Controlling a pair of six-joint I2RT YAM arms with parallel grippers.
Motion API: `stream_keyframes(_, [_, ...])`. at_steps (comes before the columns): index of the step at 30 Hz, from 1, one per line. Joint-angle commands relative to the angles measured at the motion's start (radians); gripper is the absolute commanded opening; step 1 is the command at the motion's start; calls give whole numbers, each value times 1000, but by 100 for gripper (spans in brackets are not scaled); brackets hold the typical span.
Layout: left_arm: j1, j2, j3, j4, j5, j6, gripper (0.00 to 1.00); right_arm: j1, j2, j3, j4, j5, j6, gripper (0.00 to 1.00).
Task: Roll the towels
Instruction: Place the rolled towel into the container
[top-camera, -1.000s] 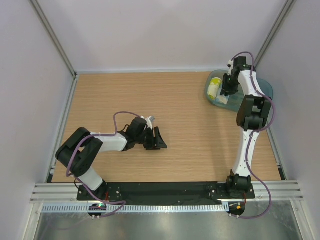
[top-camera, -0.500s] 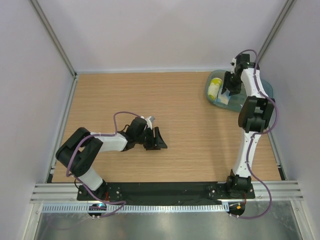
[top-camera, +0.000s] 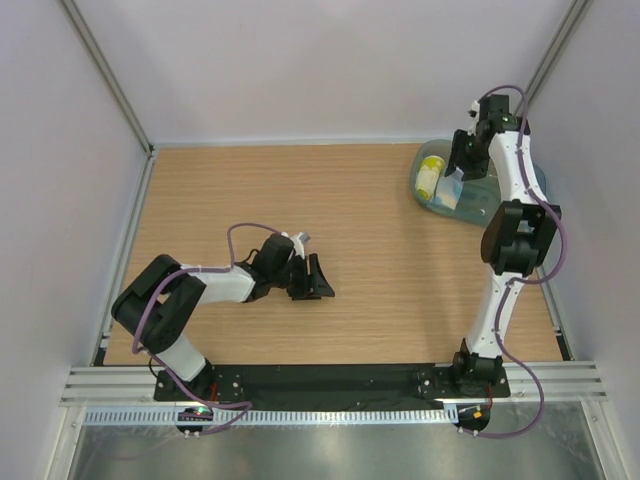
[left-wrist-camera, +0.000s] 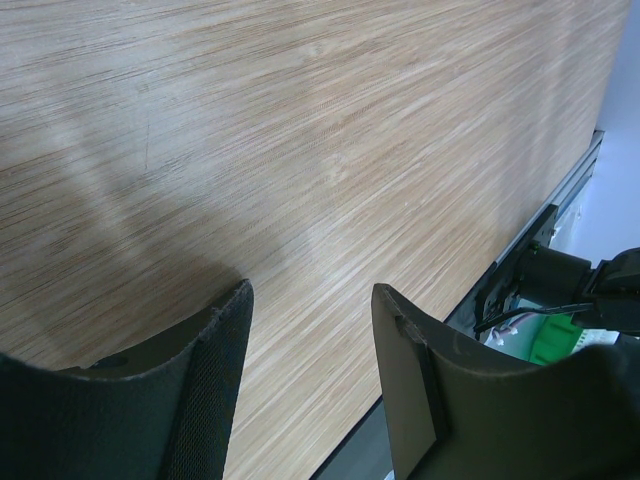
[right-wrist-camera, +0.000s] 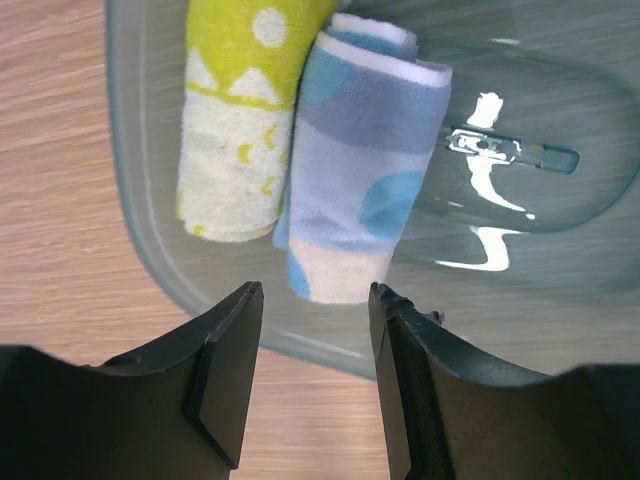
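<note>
Lying rolled up and side by side, the yellow towel and the light blue towel are being carried inside a translucent teal tray. The two rolls are touching along their length. The yellow one is lying nearer the tray's outer wall, and its white print is being shown to the right wrist camera. The blue one is showing a white edge at its far end and blue round shapes on its side. A bright glare is being thrown back from the bare tray floor just beside the blue roll.

The right pincer is being held above the near ends of the rolls. Its jaws are standing apart and nothing is being gripped between them. Neither towel is being touched by it.

From above, the tray is being seen at the far right corner of the table, with the right arm stretched out over it.

The left pincer is being kept low over bare wood near the middle of the table, well apart from the tray. Its jaws are likewise standing open and nothing is being held.
</note>
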Motion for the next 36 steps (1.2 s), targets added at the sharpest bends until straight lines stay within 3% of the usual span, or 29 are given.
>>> stream_keyframes(1, [-1,62,-34,-190,-140,62,55,42,-178,-64,35,-6,37,54])
stream_keyframes(7, [-1,-11,-29,-213,-142,68,55,186,-515,-418,244,45,64,56])
stream_keyframes(10, [-1,-94,30,-352,-189,103,55,246,-705,-614,363,63,109,57])
stream_keyframes(12, [-1,-157,64,-449,-243,121,55,277,-846,-778,469,19,125,67])
stream_keyframes(16, [-1,-366,164,-561,-339,180,56,349,-1029,-1001,590,-7,203,70])
stream_keyframes(19, [-1,-494,201,-622,-496,221,58,401,-1135,-1140,689,-33,244,97])
stream_keyframes(21, [-1,-562,210,-623,-606,233,60,429,-1172,-1213,704,-30,263,100])
stream_keyframes(25, [-3,-719,146,-502,-775,299,60,438,-1245,-1317,779,-110,237,100])
stream_keyframes(30, [-3,-997,-76,-295,-1017,529,58,447,-1259,-1354,796,-81,246,100])
stream_keyframes(31, [-3,-1034,-121,-252,-1121,563,59,447,-1258,-1354,789,-64,251,100])
stream_keyframes(34, [-1,-1184,-291,-89,-1162,774,69,446,-1229,-1357,766,9,290,100])
stream_keyframes(36, [0,-1265,-366,24,-1240,833,77,447,-1188,-1337,738,39,294,100])
